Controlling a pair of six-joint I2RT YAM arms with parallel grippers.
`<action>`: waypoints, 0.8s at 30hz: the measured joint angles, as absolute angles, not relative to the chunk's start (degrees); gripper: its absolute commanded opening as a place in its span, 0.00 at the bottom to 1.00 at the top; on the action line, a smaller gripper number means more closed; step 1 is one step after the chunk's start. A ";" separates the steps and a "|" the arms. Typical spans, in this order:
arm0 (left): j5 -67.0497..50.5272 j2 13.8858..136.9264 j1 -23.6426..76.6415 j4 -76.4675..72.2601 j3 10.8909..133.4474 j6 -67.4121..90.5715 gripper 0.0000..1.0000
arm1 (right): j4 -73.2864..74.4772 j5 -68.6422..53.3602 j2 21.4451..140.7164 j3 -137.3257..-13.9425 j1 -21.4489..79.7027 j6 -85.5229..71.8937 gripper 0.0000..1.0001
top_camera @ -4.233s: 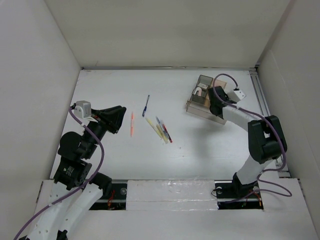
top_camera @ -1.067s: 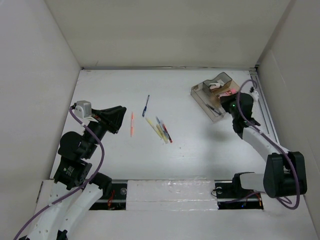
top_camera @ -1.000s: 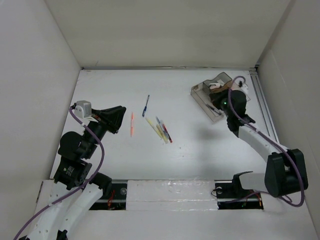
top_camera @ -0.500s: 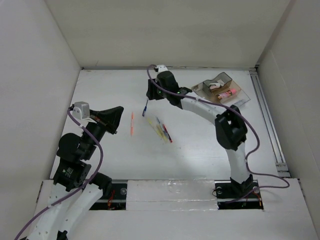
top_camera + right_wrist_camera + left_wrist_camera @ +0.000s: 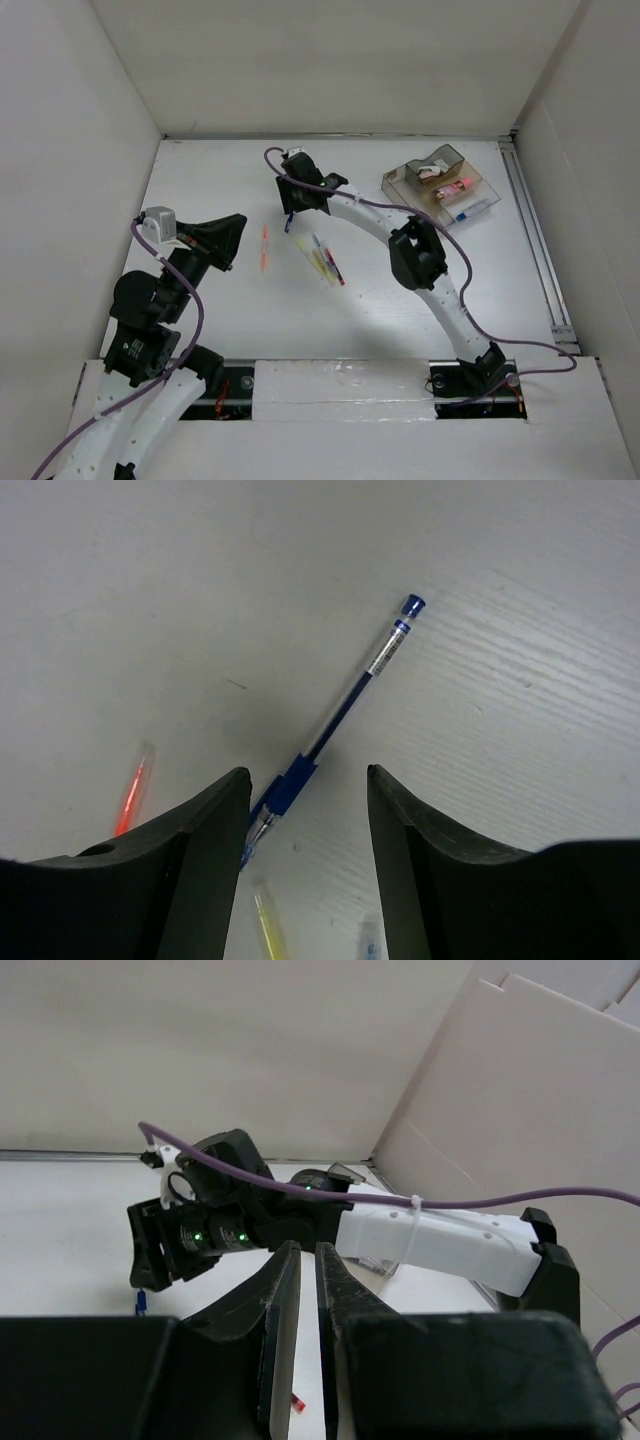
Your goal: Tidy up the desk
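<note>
The white desk [image 5: 400,310] holds loose pens. A blue pen [image 5: 345,705] lies slanted below my right gripper [image 5: 308,775], which is open; the pen's blue grip lies between the fingers, close to the left one, and nothing is held. From above, that gripper [image 5: 292,208] hangs over the blue pen [image 5: 288,226], with the right arm stretched across the desk. An orange pen [image 5: 264,247] lies to the left of it. My left gripper [image 5: 226,242] is shut and empty, left of the orange pen. In the left wrist view its gripper [image 5: 307,1248] points at the right arm.
Several yellow, red and blue pens [image 5: 322,260] lie bunched near the middle. A clear compartmented tray [image 5: 402,181] stands at the back right with a pink item [image 5: 455,186] in it; another pen [image 5: 470,210] lies beside it. White walls enclose the desk, with a metal rail [image 5: 530,230] on the right.
My right arm swung from the tray at the right across to the blue pen, and its jaws opened. The tray has turned a little. The left arm has barely moved.
</note>
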State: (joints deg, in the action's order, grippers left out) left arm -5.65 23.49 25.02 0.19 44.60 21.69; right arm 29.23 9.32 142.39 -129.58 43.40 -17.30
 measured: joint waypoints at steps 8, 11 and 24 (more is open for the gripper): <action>-6.07 23.62 25.02 0.05 44.60 21.69 0.09 | 31.48 9.28 147.52 -132.60 44.36 -18.04 0.57; -6.07 23.59 25.02 0.05 44.60 21.69 0.09 | 31.48 8.36 147.96 -133.12 44.62 -18.63 0.39; -6.04 23.40 25.02 0.08 44.58 21.69 0.09 | 12.84 -5.19 142.04 -116.07 41.85 -29.23 0.00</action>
